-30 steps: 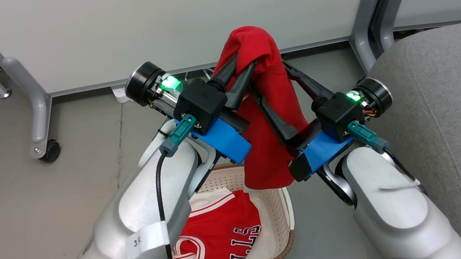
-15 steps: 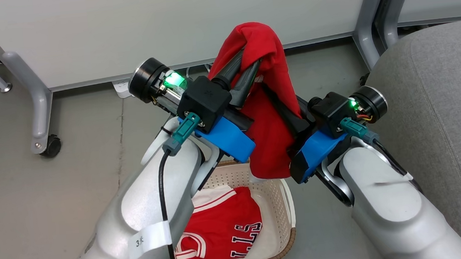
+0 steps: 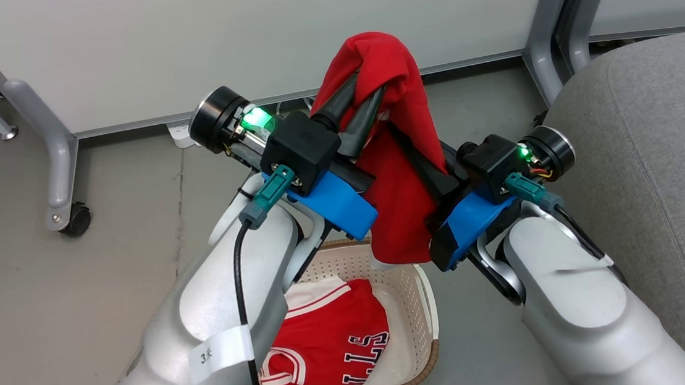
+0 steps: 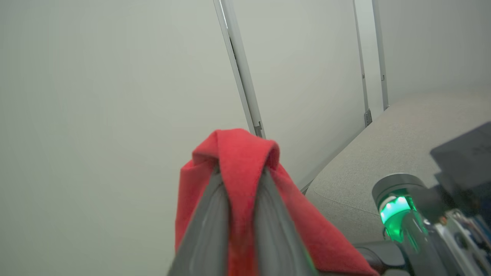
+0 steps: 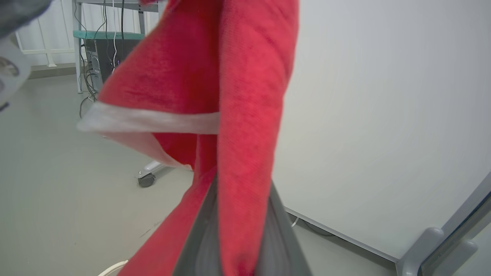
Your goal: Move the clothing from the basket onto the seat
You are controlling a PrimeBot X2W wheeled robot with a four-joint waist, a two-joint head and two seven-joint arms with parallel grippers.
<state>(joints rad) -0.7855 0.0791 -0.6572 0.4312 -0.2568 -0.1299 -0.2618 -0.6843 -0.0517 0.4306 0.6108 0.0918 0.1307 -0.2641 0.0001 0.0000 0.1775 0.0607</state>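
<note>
A plain red garment (image 3: 402, 206) hangs above the basket (image 3: 424, 297), held up by both grippers. My left gripper (image 3: 364, 88) is shut on its top fold, and in the left wrist view the cloth (image 4: 239, 161) is pinched between the two fingers. My right gripper (image 3: 403, 140) is shut on the garment lower down, from the right; red cloth (image 5: 245, 115) with a pale hem runs between its fingers. A red jersey (image 3: 331, 342) with white trim and block letters lies in the cream basket. The grey seat (image 3: 655, 146) is at the right.
White partition panels (image 3: 242, 34) on grey castor feet (image 3: 69, 222) stand just behind the grippers. Cables and a power strip (image 3: 179, 135) lie at the wall foot. A desk frame with wires (image 5: 103, 42) stands farther off on the grey floor.
My right gripper, wide open around the hanging garment a second ago, has shut on it and moved slightly down. The left gripper keeps its hold.
</note>
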